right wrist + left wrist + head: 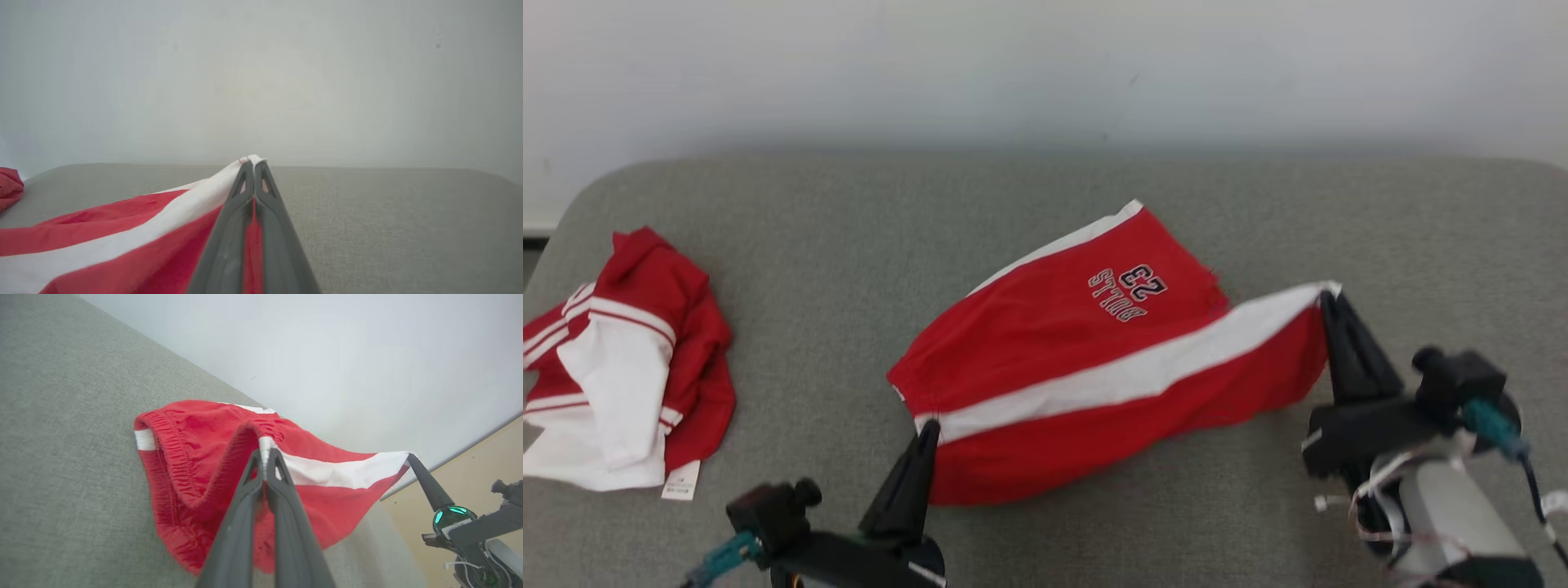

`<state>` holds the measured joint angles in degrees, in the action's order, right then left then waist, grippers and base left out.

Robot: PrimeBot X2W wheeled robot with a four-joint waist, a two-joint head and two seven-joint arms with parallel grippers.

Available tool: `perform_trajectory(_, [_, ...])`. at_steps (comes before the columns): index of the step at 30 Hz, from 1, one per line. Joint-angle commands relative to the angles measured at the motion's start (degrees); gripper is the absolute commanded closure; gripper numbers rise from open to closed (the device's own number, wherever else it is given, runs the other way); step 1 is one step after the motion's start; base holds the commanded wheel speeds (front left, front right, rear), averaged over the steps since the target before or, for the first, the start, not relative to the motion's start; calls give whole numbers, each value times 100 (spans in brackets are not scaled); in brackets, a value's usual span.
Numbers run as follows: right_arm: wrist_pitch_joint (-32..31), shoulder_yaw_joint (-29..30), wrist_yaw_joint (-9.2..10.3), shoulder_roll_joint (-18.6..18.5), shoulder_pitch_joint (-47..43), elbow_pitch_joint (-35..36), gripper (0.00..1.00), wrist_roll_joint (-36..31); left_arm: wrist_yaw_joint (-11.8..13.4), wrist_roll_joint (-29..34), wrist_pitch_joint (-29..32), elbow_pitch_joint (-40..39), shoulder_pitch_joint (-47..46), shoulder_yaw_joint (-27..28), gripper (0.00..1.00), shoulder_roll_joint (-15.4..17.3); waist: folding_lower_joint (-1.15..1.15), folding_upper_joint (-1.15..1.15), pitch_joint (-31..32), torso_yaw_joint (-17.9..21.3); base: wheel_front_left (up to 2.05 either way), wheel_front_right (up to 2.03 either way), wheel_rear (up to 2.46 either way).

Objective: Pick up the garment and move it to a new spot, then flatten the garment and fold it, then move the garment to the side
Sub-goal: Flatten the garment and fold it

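The garment [1094, 351] is a pair of red shorts with a white side stripe and a "23" print, half lifted off the grey table [931, 212]. My left gripper [929, 429] is shut on the waistband at the white stripe; in the left wrist view the left gripper [265, 454] pinches the elastic edge of the garment [196, 457]. My right gripper [1327, 298] is shut on the stripe's leg-hem end, holding it up and taut; that right gripper [253, 162] shows the white cloth of the garment [122, 232] between its fingers. The right gripper [410, 456] also appears in the left wrist view.
A second red and white garment [621, 384] lies crumpled at the table's left edge, with a white tag at its lower corner. A pale wall [1045, 65] rises behind the table. Bare grey table surface lies to the right and behind the shorts.
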<state>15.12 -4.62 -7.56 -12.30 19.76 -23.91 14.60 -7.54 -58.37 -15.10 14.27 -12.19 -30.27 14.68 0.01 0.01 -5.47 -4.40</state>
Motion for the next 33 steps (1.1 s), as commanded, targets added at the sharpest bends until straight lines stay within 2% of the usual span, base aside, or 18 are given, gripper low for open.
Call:
perform_trajectory(1, [4, -35, 13, -49, 167, -69, 100, -25, 12, 73, -9, 7, -151, 21, 100, -9, -1, -1, -476, -363, 0, 0, 0])
perform_trajectory(10, [3, -273, 13, -301, 1842, -1166, 100, -214, 12, 460, -9, 297, -934, 387, 100, -440, -1, -1, -1192, -720, 0, 0, 0])
perform_trajectory(18, [3, -460, 13, -545, 2870, -1919, 100, -478, 12, 838, -10, 368, -1336, 671, 100, -793, -1, -1, -1600, -974, 0, 0, 0])
perform_trajectory(25, [3, -517, 13, -668, 3582, -2450, 100, -763, 12, 1107, -10, 436, -1661, 898, 100, -1021, -1, -1, -1907, -1155, 0, 0, 0])
perform_trajectory(31, [3, -485, 13, -573, 3865, -2666, 100, -969, 12, 1158, -10, 366, -1793, 819, 100, -1120, -1, -1, -2044, -1212, 0, 0, 0])
perform_trajectory(32, [3, -485, 13, -555, 3885, -2682, 78, -986, 12, 1171, -9, 364, -1797, 870, 81, -1122, -1, -1, -2061, -1213, 0, 0, 0])
perform_trajectory(33, [3, -485, 13, -555, 3885, -2682, 78, -986, 12, 1171, -9, 364, -1797, 870, 81, -1122, -1, -1, -2061, -1213, 0, 0, 0])
